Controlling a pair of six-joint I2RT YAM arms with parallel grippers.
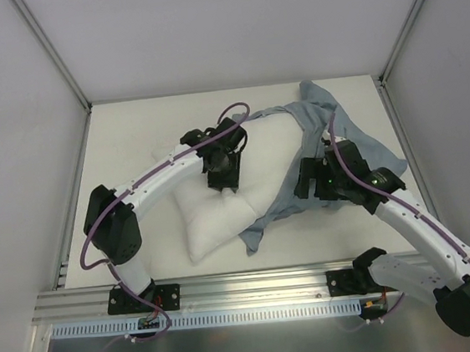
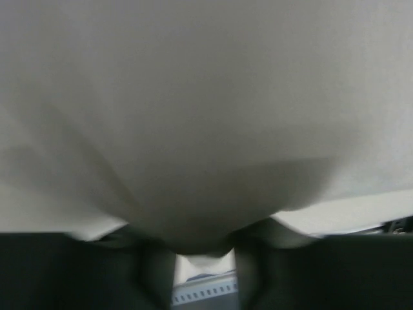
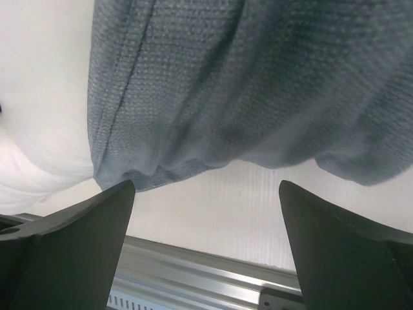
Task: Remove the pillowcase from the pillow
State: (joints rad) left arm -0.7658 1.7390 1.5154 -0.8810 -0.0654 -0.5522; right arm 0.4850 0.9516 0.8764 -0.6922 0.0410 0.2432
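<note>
The white pillow lies at the table's middle, partly out of the grey-blue pillowcase, which sprawls to its right and back. My left gripper sits on the pillow's top. In the left wrist view the pillow fills the frame, and a fold of it bulges between the narrowed fingers of the left gripper. My right gripper hovers over the pillowcase's near edge. In the right wrist view the right gripper is wide open and empty, with the pillowcase hem just beyond the tips and the pillow at left.
The cream table is bounded by white walls on three sides. An aluminium rail runs along the near edge and also shows in the right wrist view. A pillowcase corner lies near the rail.
</note>
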